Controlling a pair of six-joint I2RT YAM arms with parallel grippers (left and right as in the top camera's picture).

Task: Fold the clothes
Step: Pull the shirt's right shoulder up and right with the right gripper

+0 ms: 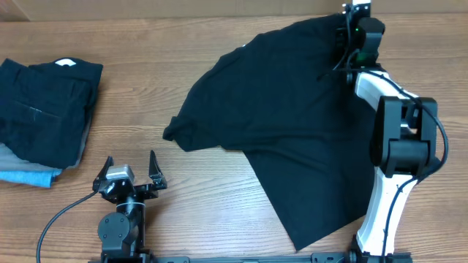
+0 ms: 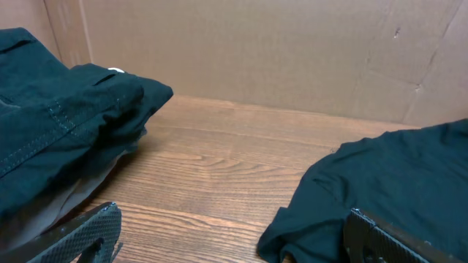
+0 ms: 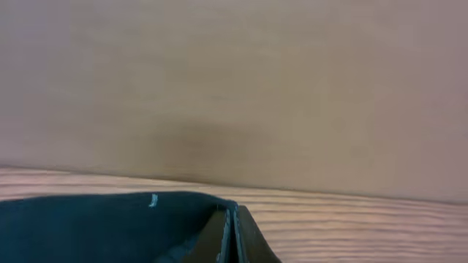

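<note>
Barely started: your right claw (image 3: 230,232) is pinched on the shirt (image 1: 292,139), no fold yet; left claw (image 1: 131,169) gapes empty.

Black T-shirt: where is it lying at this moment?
In the overhead view the black T-shirt lies crumpled on the right side of the table, its far corner pinched by the right gripper at the far edge.

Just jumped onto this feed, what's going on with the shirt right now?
The right claw is shut on the far edge of the black T-shirt, which lies rumpled and unfolded across the table. The left claw is open near its base, touching nothing. A pile of folded clothes sits on the left side.
</note>
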